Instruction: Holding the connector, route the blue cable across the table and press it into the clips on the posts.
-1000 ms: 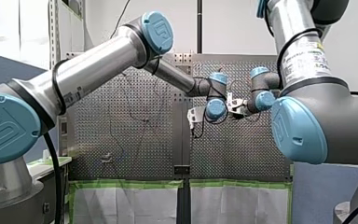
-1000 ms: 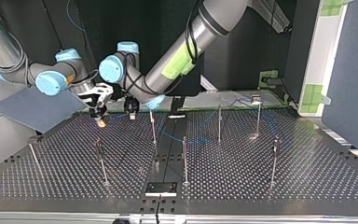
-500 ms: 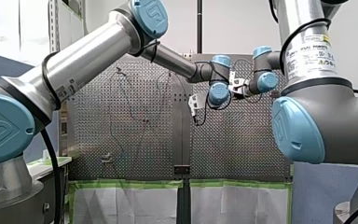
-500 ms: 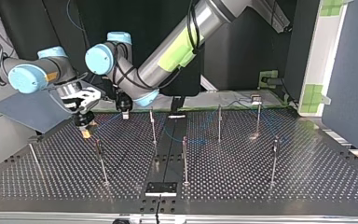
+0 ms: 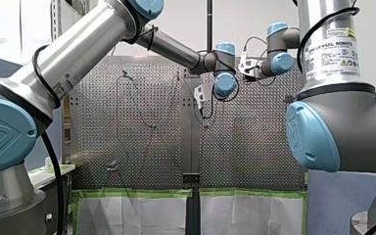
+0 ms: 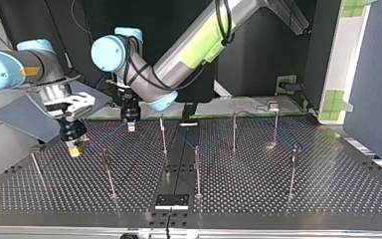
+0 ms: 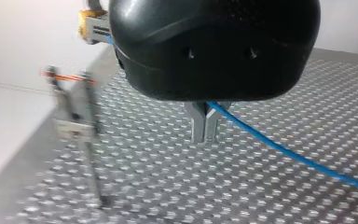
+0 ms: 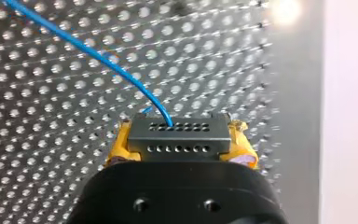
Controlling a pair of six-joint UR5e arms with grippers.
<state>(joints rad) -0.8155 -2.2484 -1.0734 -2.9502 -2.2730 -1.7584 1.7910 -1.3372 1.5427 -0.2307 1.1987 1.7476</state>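
Connector (image 8: 178,136) with blue cable (image 8: 98,57) in right tool (image 8: 181,141)

The front camera looked from behind over the desk (image 5: 254,147); the top camera faced it from across, low. Both wrist cameras sat close above it.

My left arm (image 5: 78,54), my right arm (image 5: 330,54), wrists close, perforated table (image 5: 142,147)
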